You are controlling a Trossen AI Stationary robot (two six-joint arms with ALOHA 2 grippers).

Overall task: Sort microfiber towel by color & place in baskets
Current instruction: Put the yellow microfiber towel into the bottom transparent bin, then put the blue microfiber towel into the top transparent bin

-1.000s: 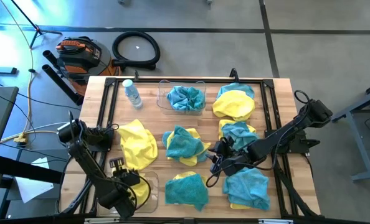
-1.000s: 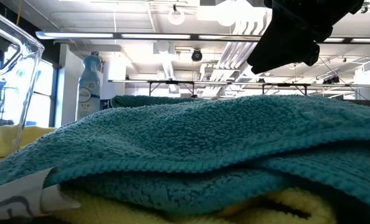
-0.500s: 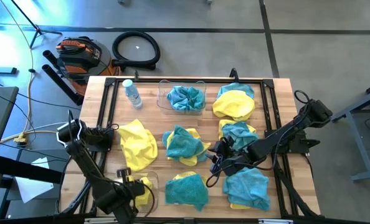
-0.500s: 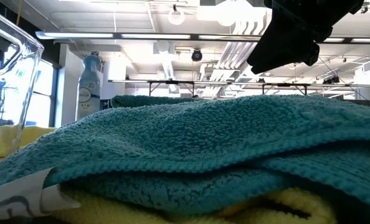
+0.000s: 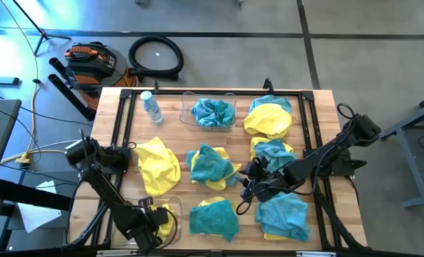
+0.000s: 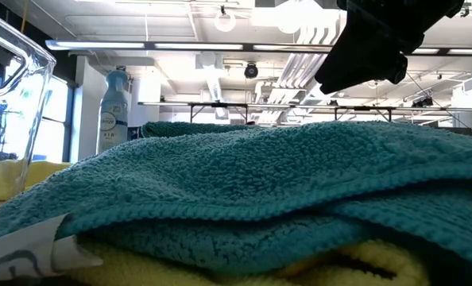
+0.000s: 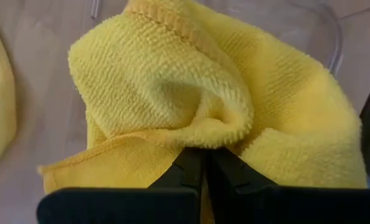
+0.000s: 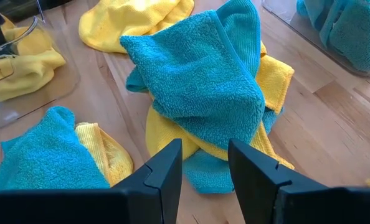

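**A:** What is shown from overhead?

**B:** The wooden surface [image 5: 173,132] is seen strewn with teal and yellow towels. At the near left corner, the left tool [image 5: 157,220] is lowered into a clear basket [image 5: 175,209], where a yellow towel [image 5: 165,216] is held. A second basket [image 5: 185,114], by the far edge, is filled with a teal towel [image 5: 213,112]. The right tool [image 5: 243,187] is poised near the middle, just beside a mixed pile [image 5: 210,167] of teal and yellow cloth. A can of air freshener is stood near the far left corner.

**A:** And at table height?

**B:** The view is filled by a teal towel [image 6: 252,187] laid over a yellow one [image 6: 220,262]; a clear basket wall [image 6: 21,87] is seen at the side.

**A:** What is told by the left wrist camera?

**B:** The left tool [image 7: 205,168] is seen pinched shut on a fold of the yellow towel [image 7: 191,93], inside the basket [image 7: 331,37].

**A:** And the right?

**B:** The right tool [image 8: 205,163] is held with its fingers [image 8: 166,168] parted above the mixed pile [image 8: 203,87], with nothing gripped.
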